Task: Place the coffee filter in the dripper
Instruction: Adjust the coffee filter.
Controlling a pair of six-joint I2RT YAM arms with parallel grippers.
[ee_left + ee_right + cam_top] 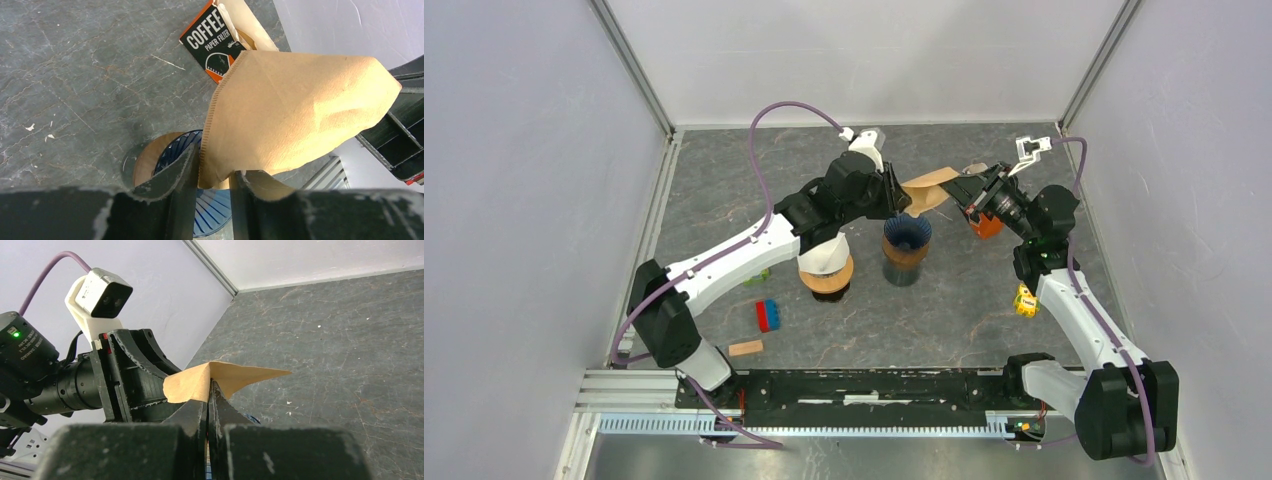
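The brown paper coffee filter (927,189) hangs in the air between both grippers, just above the blue ribbed dripper (907,234), which sits on a glass carafe with a wooden collar. My right gripper (965,190) is shut on the filter's right edge; in the right wrist view the paper (227,376) is pinched flat between the jaws (207,390). My left gripper (216,165) stands partly open around the filter's (295,110) lower left corner, and its fingers still have a gap between them. Through that gap the dripper (215,212) shows directly below.
A black and orange filter box (210,40) lies on the table behind the dripper. A white cone on a wooden base (826,265) stands left of the dripper. A blue and red block (767,315), a wooden block (745,348) and a yellow object (1025,300) lie nearer the front.
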